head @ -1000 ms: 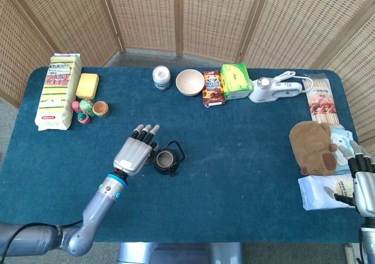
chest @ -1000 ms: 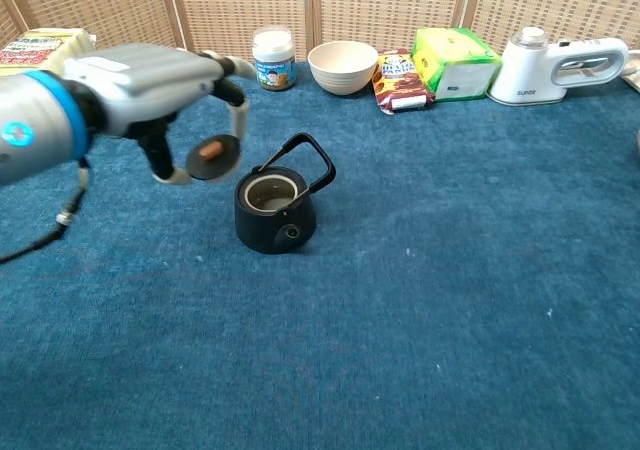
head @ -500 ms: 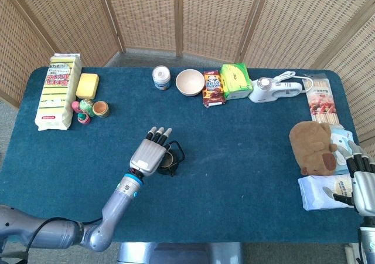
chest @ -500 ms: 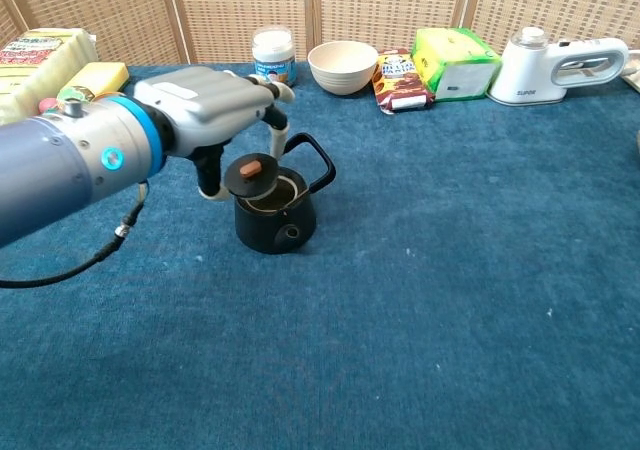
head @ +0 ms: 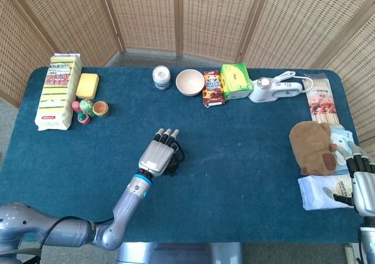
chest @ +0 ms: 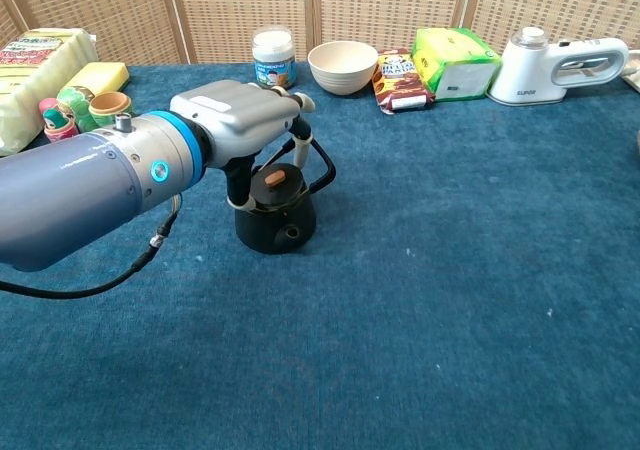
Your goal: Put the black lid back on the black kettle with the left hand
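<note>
A: One lid, and it sits right over the mouth of the black kettle, which stands a little left of the table's middle. The left hand arches over it from nine o'clock; in the chest view a finger and the thumb reach down on either side of the lid's edge, so I judge it pinched between them, not yet let go.

B: Why from above and the side?

A: The kettle's hoop handle is tipped toward three o'clock, which leaves the mouth free from the left. Coming in that way keeps the hand off the loop.

B: Is the lid seated?

A: It looks level and low on the rim, but the fingers hide part of the edge; I can't say it is fully down.

B: Materials?

A: Kettle and lid are matte black, like cast iron: squat, round, short spout at six o'clock. The lid is a flat disc with a small brown knob. The blue cloth is napped, so the kettle shouldn't slide.

B: The other hand?

A: The right hand is held up at the table's edge at four o'clock, fingers apart, holding nothing, near the brown plush toy.
</note>
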`<state>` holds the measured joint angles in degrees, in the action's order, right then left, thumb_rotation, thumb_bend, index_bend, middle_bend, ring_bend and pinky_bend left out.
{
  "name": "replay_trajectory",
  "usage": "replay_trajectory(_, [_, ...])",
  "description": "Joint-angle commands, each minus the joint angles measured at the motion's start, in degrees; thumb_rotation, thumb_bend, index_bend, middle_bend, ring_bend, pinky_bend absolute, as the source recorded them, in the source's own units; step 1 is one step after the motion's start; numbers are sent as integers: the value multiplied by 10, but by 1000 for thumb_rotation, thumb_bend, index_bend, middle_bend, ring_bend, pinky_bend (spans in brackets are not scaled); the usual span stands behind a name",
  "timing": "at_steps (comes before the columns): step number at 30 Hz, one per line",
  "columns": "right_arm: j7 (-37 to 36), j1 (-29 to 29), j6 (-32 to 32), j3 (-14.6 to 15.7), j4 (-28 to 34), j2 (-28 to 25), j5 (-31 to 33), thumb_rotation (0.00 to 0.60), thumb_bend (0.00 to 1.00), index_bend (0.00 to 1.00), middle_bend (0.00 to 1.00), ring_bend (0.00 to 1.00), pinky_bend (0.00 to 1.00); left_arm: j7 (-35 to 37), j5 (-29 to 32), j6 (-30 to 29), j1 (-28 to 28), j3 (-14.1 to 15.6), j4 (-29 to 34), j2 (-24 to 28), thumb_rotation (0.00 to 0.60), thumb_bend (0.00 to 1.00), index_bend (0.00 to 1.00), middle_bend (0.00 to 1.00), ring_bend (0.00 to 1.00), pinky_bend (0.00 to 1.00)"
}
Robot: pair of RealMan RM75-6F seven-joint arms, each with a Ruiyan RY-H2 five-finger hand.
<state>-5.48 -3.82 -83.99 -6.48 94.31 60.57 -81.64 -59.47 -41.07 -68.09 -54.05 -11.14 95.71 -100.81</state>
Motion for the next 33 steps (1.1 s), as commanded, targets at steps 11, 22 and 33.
replay_trajectory(11, [0, 0, 1, 1, 3, -1, 1, 600, 100, 116, 0, 0, 0, -20, 29, -24, -5, -2, 12, 5, 600, 229, 356, 0, 0, 72])
replay_trajectory(22, [-3, 0, 2, -1, 3, -3, 4, 600, 100, 116, 0, 0, 0, -24, 47, -31, -12, -7, 16, 3, 600, 213, 142, 0, 0, 72])
replay_trajectory(33, [-4, 0, 2, 0, 4, -4, 3, 600, 100, 116, 0, 0, 0, -2, 21, -47, -6, -7, 52, 31, 600, 212, 130, 0, 0, 72])
